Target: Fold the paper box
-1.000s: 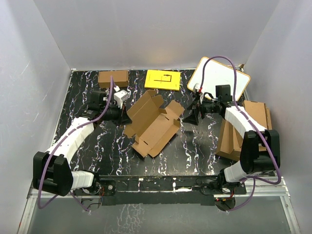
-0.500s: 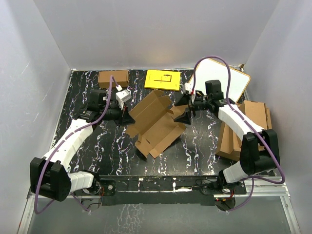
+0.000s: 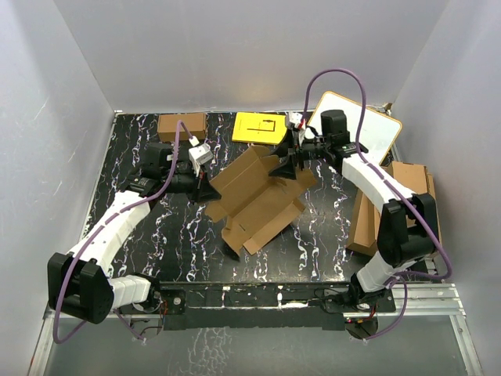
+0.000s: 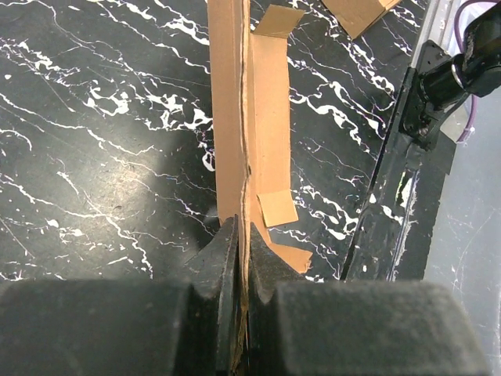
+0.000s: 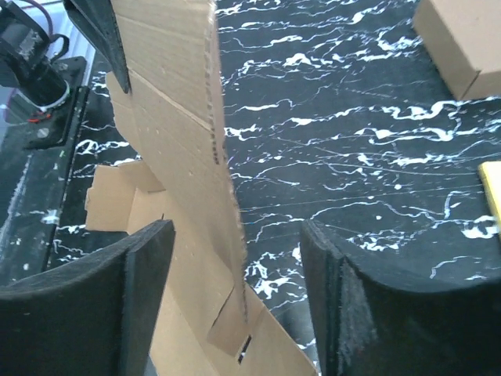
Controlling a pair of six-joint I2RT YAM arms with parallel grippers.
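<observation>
Logging the scene, big to small. Black marbled tabletop (image 3: pixel 156 235) fills the middle of the overhead view. The paper box (image 3: pixel 254 205) lies at frame centre, running diagonally from lower left to upper right. It is opened out like a trough, base lifted off the table, long walls partly raised, end flaps splayed loose.

Pile of cardboard sheets (image 3: pixel 391 207) at the right edge, whiteboard (image 3: pixel 368 129) at upper right, yellow sheet (image 3: pixel 262 128) at top centre, small brown carton (image 3: pixel 182 125) at upper left. All are apart from the box and untouched.

Left gripper (image 4: pixel 244 243): jaws pressed together on the thin edge of the box's left wall, holding it upright; the cardboard runs straight up the wrist frame from between the fingers.

Right gripper (image 5: pixel 236 251): jaws apart, straddling an upright panel at the box's upper-right end. There is a clear gap to the right-hand finger (image 5: pixel 352 298), so nothing is gripped.

Progress, my estimate: early to middle. Walls are creased and lifted. No flap looks tucked or locked, the corners are unformed, and the box is not closed. Folding in and securing the end flaps remains.
</observation>
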